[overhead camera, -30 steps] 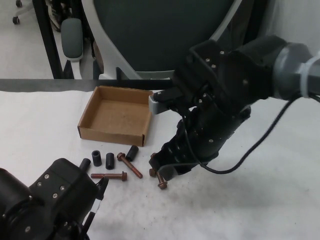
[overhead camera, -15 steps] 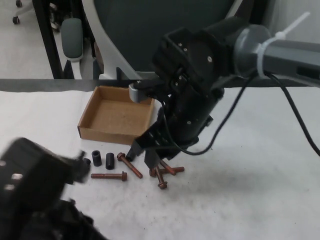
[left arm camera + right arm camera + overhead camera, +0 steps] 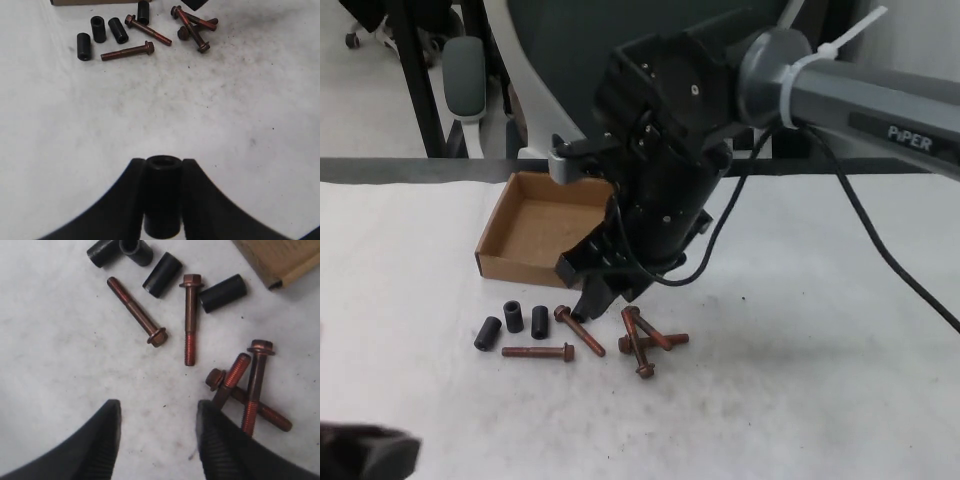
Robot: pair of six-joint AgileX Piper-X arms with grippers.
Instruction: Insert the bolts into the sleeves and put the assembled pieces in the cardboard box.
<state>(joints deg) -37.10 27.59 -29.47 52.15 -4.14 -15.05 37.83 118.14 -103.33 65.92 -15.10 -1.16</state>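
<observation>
Left gripper [image 3: 162,169]: both fingers pressed against the sides of a held black sleeve [image 3: 162,200], whose open end faces out over the white bench [image 3: 165,110]. Well apart from it on the bench lie three loose sleeves [image 3: 98,29] close together, with a fourth sleeve [image 3: 143,10] near the cardboard box edge [image 3: 90,1]. One bolt [image 3: 128,51] lies just beside the three sleeves, a second bolt [image 3: 148,30] has its head next to the fourth sleeve, and three crossed bolts [image 3: 192,27] lie touching in a small pile.
</observation>
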